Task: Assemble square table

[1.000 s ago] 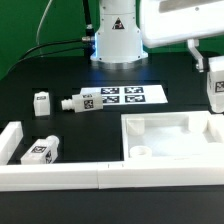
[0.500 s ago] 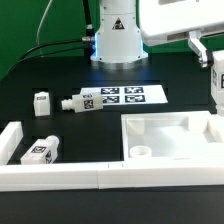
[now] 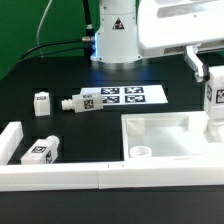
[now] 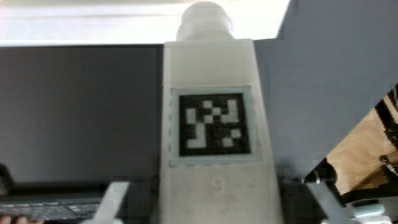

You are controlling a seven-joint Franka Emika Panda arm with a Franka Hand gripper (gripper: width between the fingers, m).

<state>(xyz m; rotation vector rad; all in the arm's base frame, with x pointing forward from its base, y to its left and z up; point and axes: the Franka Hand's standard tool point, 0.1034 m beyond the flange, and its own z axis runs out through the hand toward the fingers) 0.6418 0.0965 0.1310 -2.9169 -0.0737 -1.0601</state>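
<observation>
Exterior view crops the gripped leg (image 3: 215, 97).

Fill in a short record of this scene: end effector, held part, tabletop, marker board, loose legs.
end effector: closed on the held leg
held leg: upright, tag showing, at the far corner of the tabletop, exterior view's right; contact unclear
tabletop: rim up, near socket empty
marker board: flat, behind the tabletop
loose legs: leg lying end-on to the camera; lying leg beside the marker board; corner leg inside the white wall
</observation>
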